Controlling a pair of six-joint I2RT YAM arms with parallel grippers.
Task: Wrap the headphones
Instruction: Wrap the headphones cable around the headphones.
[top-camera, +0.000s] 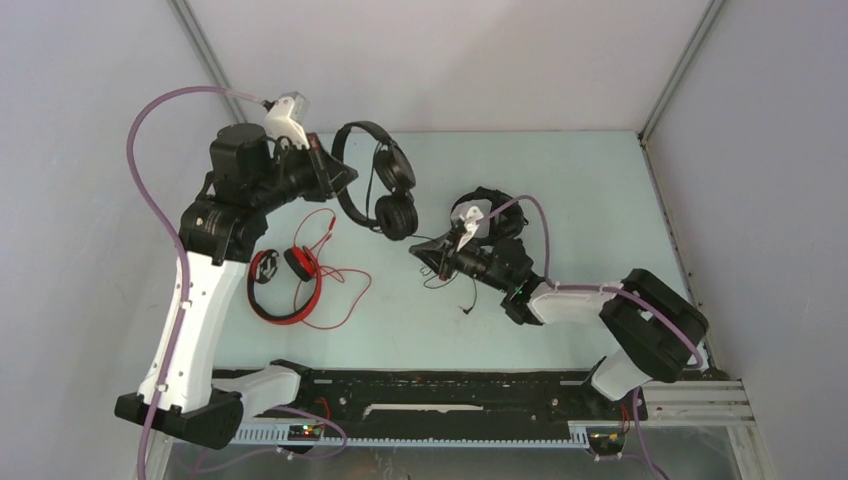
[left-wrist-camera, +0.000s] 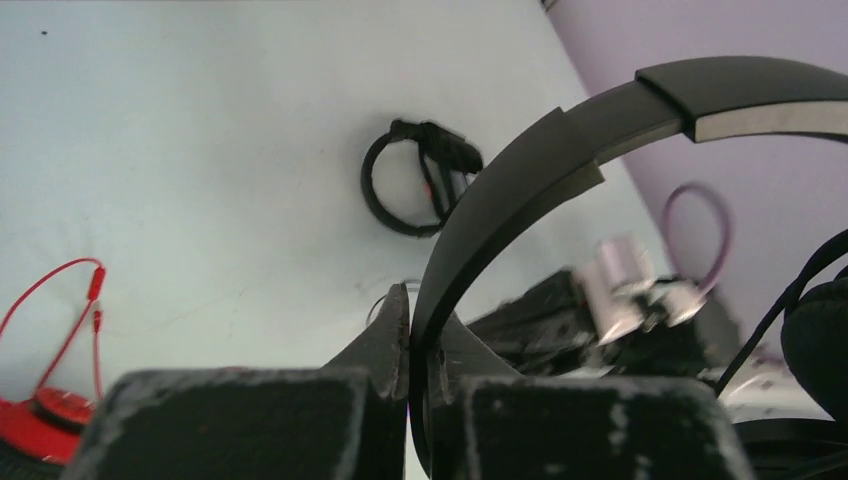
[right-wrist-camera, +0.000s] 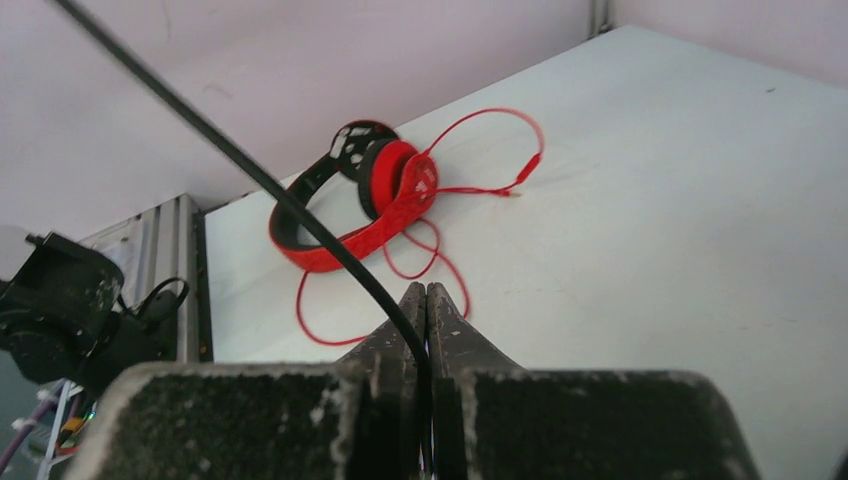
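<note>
so the left gripper (left-wrist-camera: 410, 340) is clamping the slim black headphones (top-camera: 385, 185) by the headband (left-wrist-camera: 520, 190) while the right gripper (right-wrist-camera: 427, 300) is pinching a black cable (right-wrist-camera: 250, 165) tight, probably tensioning it for winding

Grey walls (top-camera: 450, 60) enclose a pale table (top-camera: 600, 200) with black rail (top-camera: 450, 385)

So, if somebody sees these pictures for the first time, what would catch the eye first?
The left gripper, shut on the headband of the black headphones, holds them toward the far left of the table. The right gripper pinches a thin black cable at the centre, and the red headphones lie near the left arm, cable loose.
</note>
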